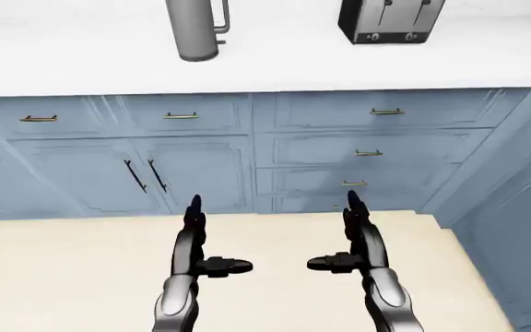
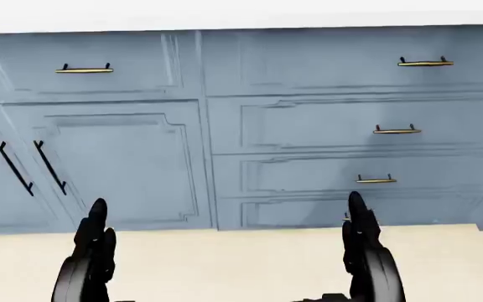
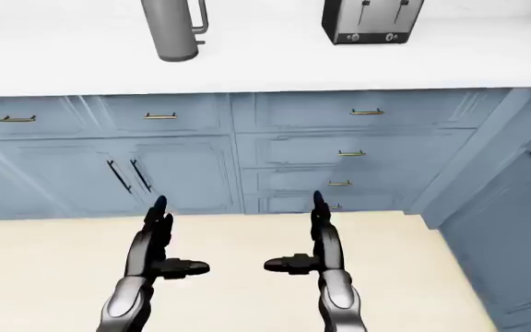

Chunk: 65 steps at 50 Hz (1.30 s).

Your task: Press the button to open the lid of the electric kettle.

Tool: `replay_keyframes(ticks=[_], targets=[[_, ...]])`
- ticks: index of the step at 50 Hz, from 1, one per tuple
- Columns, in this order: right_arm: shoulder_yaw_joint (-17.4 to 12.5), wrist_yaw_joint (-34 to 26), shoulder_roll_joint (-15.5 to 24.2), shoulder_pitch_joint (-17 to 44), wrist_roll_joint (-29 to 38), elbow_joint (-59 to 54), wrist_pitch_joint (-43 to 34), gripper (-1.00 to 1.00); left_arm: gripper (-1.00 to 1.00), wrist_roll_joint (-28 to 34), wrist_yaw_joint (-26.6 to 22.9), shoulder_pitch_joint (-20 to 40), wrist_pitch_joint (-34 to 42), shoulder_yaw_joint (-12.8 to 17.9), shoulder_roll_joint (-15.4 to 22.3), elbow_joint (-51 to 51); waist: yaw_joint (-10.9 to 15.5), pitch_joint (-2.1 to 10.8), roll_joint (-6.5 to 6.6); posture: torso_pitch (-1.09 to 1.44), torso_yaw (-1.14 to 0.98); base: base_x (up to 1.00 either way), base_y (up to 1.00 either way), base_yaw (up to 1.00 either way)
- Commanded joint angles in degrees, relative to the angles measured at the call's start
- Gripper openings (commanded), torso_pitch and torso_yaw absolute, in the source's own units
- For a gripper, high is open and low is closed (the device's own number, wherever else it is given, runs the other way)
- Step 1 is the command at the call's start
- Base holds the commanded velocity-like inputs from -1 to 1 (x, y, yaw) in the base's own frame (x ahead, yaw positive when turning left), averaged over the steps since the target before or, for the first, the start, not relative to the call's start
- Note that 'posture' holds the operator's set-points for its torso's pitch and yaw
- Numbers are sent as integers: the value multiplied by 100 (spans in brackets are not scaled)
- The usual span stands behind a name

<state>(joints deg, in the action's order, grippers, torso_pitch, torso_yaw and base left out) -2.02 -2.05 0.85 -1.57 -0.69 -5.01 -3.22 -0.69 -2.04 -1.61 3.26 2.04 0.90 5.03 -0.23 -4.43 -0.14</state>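
The electric kettle point(image 1: 194, 29) is a grey metal cylinder with a handle on its right side. It stands on the white counter point(image 1: 275, 66) at the top left of the left-eye view; its top and lid are cut off by the frame. My left hand point(image 1: 206, 238) and right hand point(image 1: 344, 235) are low in the view over the floor, far below the kettle. Both are open, fingers upright and thumbs pointing inward, holding nothing.
A black and silver toaster point(image 1: 387, 22) stands on the counter right of the kettle. Blue cabinets and drawers point(image 1: 247, 152) with brass and black handles run under the counter. A blue cabinet side point(image 1: 515, 228) juts out at the right. The floor point(image 1: 81, 277) is beige.
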Motion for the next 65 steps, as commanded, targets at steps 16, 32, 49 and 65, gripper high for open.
replay_keyframes(ticks=[16,32,49,65], targets=[[-367,-83,226,741,-412,2471,-1709,100,100,-305,-13,460,1105,393,209,-2083,53,496,-25,0,0,0,0,0],[-1377,282,1299,2298,-1424,2545,-2928,100,100,-791,208,1543,2543,1285,968,-3187,56,488,-15,0,0,0,0,0],[-1676,497,1969,3071,-1953,2597,-3556,100,100,-1104,210,1834,2959,1797,1504,-3391,56,384,-15,0,0,0,0,0],[-1960,629,2625,3513,-2369,2277,-3687,100,100,-1472,312,2091,3417,2508,2218,-3616,57,336,11,0,0,0,0,0]])
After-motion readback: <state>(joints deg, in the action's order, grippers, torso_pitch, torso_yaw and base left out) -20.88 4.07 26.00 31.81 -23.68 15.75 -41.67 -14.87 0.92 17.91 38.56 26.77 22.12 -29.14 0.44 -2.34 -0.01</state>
